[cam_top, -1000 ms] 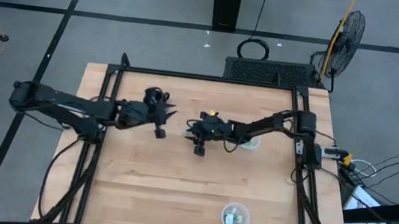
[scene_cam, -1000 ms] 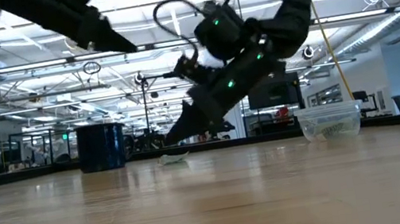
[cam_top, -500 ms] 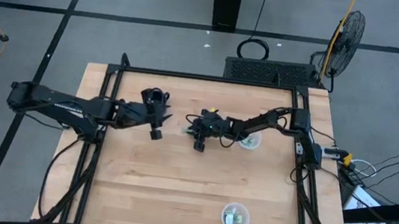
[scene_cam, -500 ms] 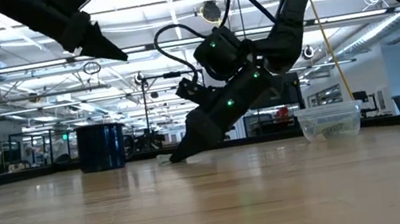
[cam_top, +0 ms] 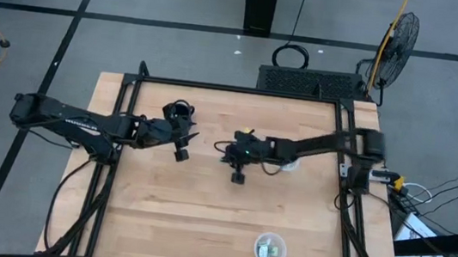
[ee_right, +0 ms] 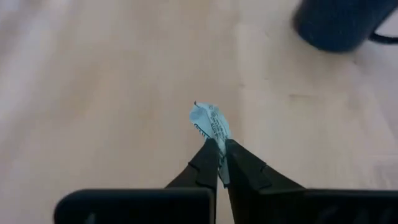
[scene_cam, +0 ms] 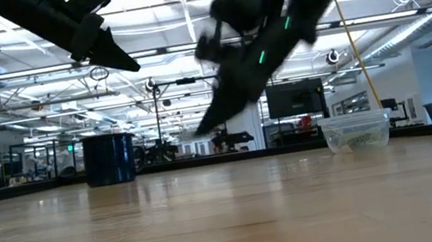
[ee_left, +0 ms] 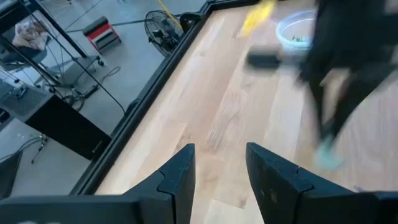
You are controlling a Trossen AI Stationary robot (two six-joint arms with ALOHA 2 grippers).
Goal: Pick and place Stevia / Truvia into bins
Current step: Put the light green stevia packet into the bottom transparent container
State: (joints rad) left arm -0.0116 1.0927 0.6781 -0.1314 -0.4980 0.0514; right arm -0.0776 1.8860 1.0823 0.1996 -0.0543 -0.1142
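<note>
My right gripper (ee_right: 219,144) is shut on one pale green and white sachet (ee_right: 210,123) and hangs above the middle of the table (cam_top: 226,150). From the left wrist view the sachet shows as a blurred pale patch (ee_left: 326,155). My left gripper (ee_left: 221,160) is open and empty. It hovers beside the black mug (cam_top: 177,110), left of my right gripper. One clear cup (cam_top: 291,162) stands partly under my right arm. A second clear cup (cam_top: 270,248) with sachets in it stands near the front edge. My right gripper pinches the sachet by one end (ee_right: 216,140) between its two fingertips. The rest of the sachet sticks out past the fingertips, crumpled. It is lifted clear of the table.
The black mug (scene_cam: 109,158) stands left of the middle of the table top. The clear cup (scene_cam: 357,131) with sachets in it stands to the right in the low view. A black frame runs along the table's edges (cam_top: 129,91). Bare wood lies between the two cups.
My right gripper has gone down to a sachet lying on the table near the middle. It has then risen and drawn a little toward the right edge. The sachet has left the table and is now lifted clear in the fingertips.
</note>
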